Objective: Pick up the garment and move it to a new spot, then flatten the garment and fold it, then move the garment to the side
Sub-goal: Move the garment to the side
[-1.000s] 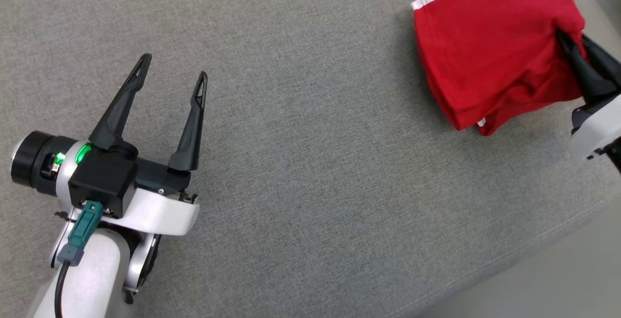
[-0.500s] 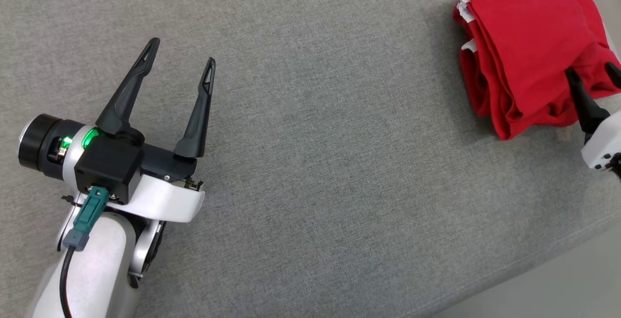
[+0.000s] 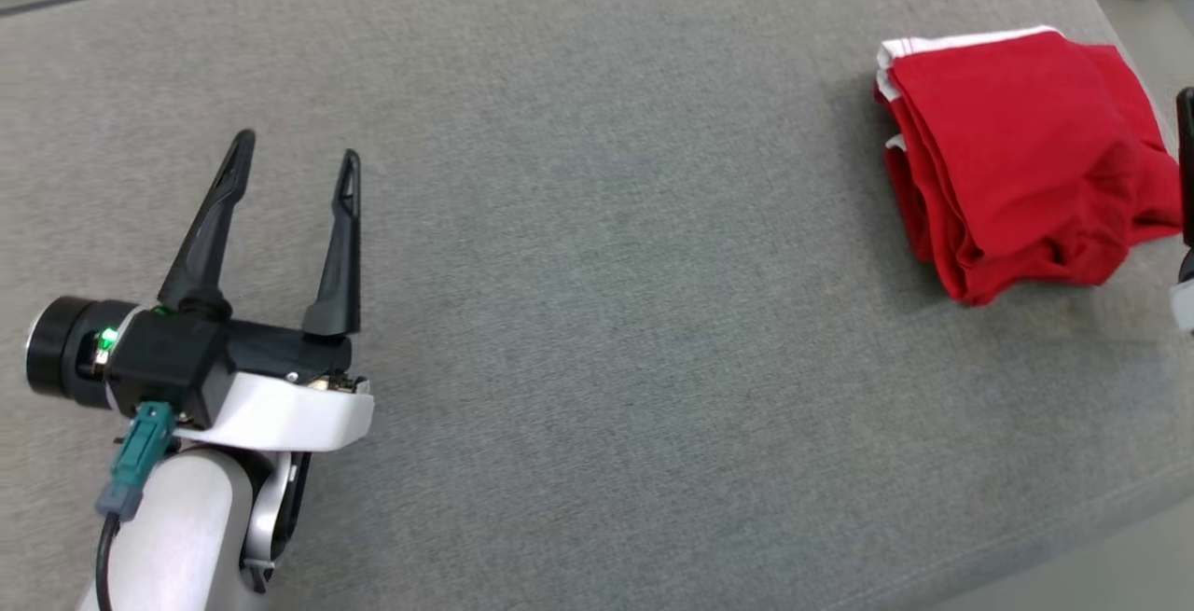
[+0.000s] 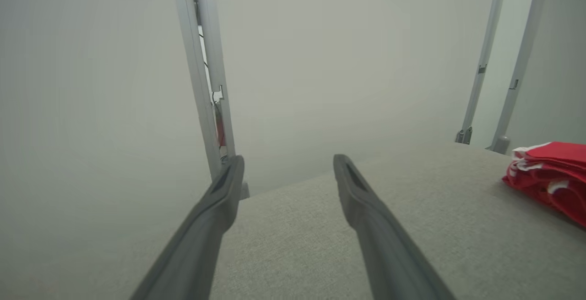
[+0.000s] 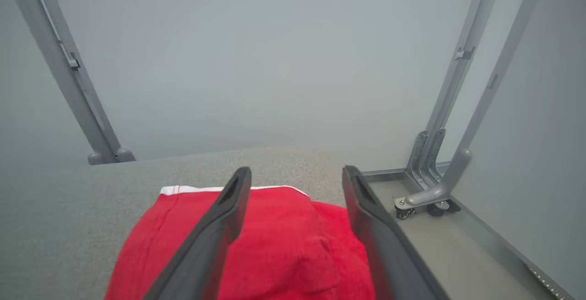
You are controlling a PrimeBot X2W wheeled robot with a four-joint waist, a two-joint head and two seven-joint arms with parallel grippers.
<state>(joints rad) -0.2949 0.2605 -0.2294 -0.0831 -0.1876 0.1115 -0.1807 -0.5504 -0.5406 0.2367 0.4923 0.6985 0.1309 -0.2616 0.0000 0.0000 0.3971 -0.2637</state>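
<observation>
Folded garment [image 3: 1017, 154] at the right far corner of the tabletop [image 3: 597, 331], close to its right edge. The stage is judged to be the last one, moving the garment aside: it lies folded and free, with nothing gripping it.

Right pincer [image 5: 296, 171]: jaws wide, empty, poised over the near side of the garment. Whether the fingers brush the cloth cannot be told.

Left pincer [image 3: 297, 148]: jaws wide, empty, well apart from the garment over bare tabletop.

Next move, as judged: draw the right arm back and up so that neither finger catches a loose layer and drags the stack open.

Materials and shapes:
- Garment: soft red knit with a white band along its far edge. It forms a roughly rectangular pack, with stacked layers showing at its left side and a lumpy, slumped near corner.
- Tabletop: covered in grey woven fabric, matt and evenly grained.
- Fingers: long, dark and tapered, each with a narrow slot near the tip.
- Frame posts [image 5: 439, 153]: grey metal, standing beyond the tabletop.
</observation>
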